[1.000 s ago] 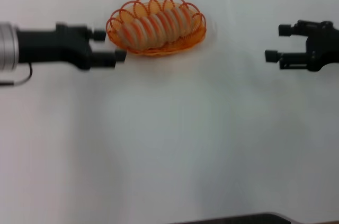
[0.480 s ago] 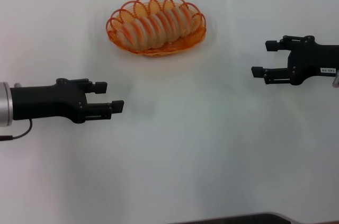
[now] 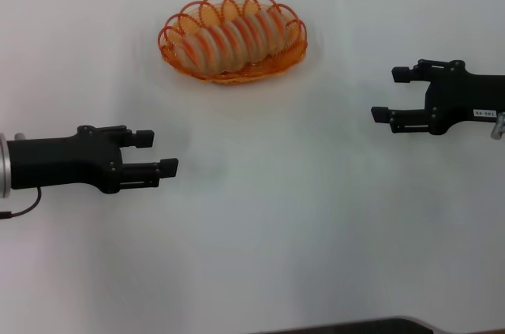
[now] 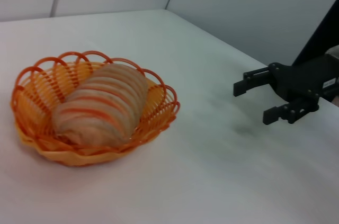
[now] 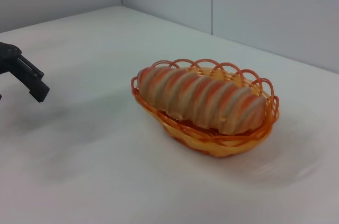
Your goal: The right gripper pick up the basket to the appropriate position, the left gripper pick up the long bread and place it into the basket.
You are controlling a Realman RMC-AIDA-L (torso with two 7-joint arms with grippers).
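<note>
Bread (image 3: pixel 231 39) in basket (image 3: pixel 293 53), left pincer (image 3: pixel 156 152) and right pincer (image 3: pixel 389 95) apart, well clear.

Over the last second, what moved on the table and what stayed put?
The left gripper drew back from the basket toward the robot, open and empty. The right gripper eased inward and nearer, also open. The basket and the long bread inside it did not move.

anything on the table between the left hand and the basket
Nothing: the head view shows bare white table between the open left hand and the basket holding the long bread.
</note>
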